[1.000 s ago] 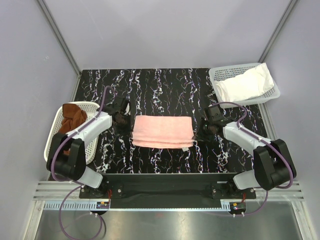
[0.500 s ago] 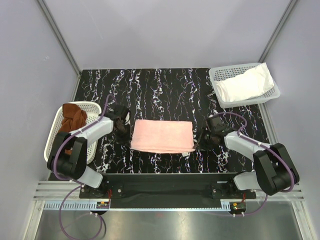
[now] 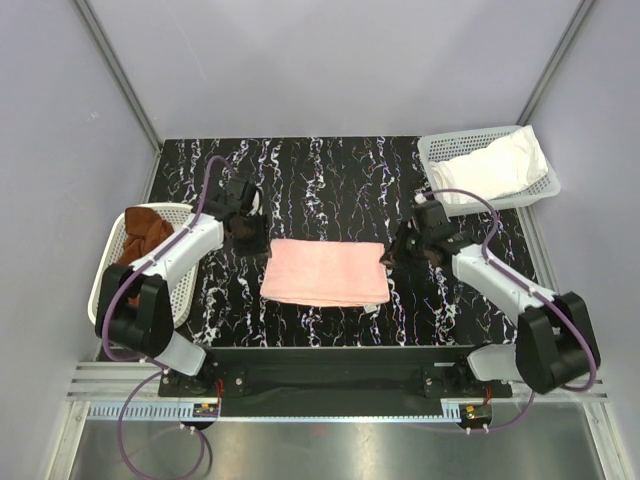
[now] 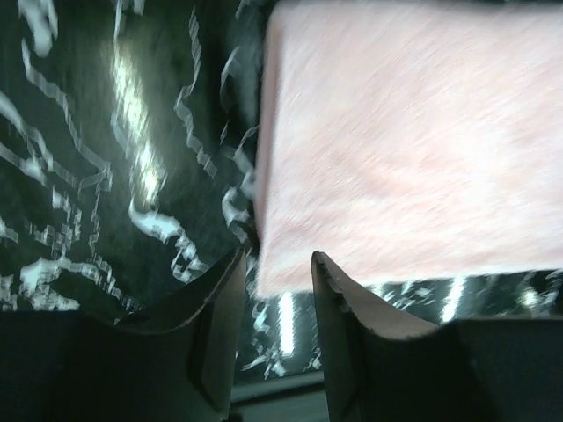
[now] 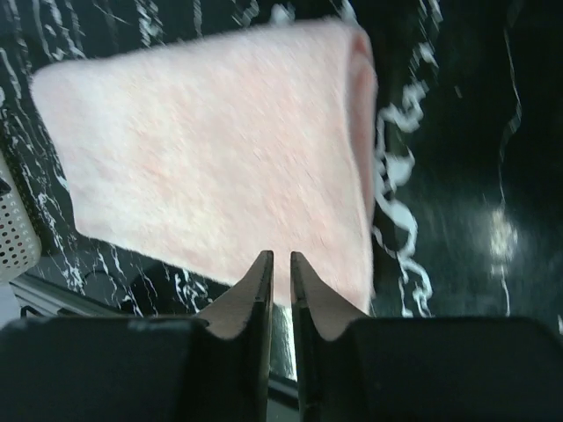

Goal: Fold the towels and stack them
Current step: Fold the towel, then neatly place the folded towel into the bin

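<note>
The pale pink towel (image 3: pixel 326 272) lies folded into a flat rectangle on the black marbled table (image 3: pixel 330 180), near the front middle. My left gripper (image 3: pixel 252 235) hovers just off its far left corner, jaws apart and empty; in the left wrist view (image 4: pixel 278 257) the towel (image 4: pixel 413 149) fills the upper right. My right gripper (image 3: pixel 393 252) hovers at the towel's right edge, jaws almost together with nothing between them (image 5: pixel 281 255), above the pink cloth (image 5: pixel 220 167). The white towel (image 3: pixel 490 170) lies in the far right basket. The rust-brown towel (image 3: pixel 145 235) lies in the left basket.
A white mesh basket (image 3: pixel 110 270) stands at the left table edge and another (image 3: pixel 440 150) at the far right corner. Grey walls close in the table on three sides. The arm bases sit on a black rail (image 3: pixel 330 365) at the near edge.
Both grippers dipped toward the near edge beside the towel's ends, then pulled back toward the far side. The pink towel now lies slightly nearer the front and flatter.
</note>
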Motion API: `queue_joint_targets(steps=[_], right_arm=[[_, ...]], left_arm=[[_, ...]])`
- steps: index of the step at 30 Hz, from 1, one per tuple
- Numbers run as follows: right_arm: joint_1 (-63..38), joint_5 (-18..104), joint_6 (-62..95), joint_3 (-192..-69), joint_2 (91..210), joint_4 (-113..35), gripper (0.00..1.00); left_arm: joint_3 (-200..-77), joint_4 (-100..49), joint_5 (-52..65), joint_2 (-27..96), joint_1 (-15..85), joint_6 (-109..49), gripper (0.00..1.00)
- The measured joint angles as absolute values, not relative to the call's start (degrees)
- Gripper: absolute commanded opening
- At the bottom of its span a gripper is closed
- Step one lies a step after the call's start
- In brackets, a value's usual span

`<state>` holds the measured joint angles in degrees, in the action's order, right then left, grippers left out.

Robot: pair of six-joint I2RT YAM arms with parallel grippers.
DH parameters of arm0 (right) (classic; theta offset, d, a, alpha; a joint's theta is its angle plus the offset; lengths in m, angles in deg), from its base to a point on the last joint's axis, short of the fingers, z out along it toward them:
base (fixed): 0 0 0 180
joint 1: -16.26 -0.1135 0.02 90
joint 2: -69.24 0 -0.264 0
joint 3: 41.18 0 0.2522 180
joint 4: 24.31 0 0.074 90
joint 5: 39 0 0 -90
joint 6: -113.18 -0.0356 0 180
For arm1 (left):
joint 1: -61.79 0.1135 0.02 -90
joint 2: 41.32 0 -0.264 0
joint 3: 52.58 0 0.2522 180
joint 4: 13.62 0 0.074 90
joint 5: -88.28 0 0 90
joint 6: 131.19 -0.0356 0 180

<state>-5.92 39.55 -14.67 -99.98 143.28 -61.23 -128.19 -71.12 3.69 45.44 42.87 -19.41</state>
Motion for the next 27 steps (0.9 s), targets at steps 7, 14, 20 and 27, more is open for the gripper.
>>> queue_joint_targets(steps=[7,14,20,27], right_arm=[[-5.7,36.9,-6.6,-107.6,159.3,-50.8,0.20],[-3.8,40.1,-0.6,-110.2,169.0,-48.0,0.25],[-3.0,40.5,3.5,-114.8,169.5,-49.4,0.38],[-2.8,36.9,-1.3,-118.1,164.2,-56.6,0.61]], left_arm=[[-129.6,-61.1,10.3,51.0,42.9,-19.5,0.40],[-132.7,-59.6,11.0,63.1,44.4,-18.5,0.39],[-137.7,-62.1,9.1,66.2,45.3,-18.1,0.41],[-138.3,-64.3,6.9,61.5,45.3,-19.3,0.43]])
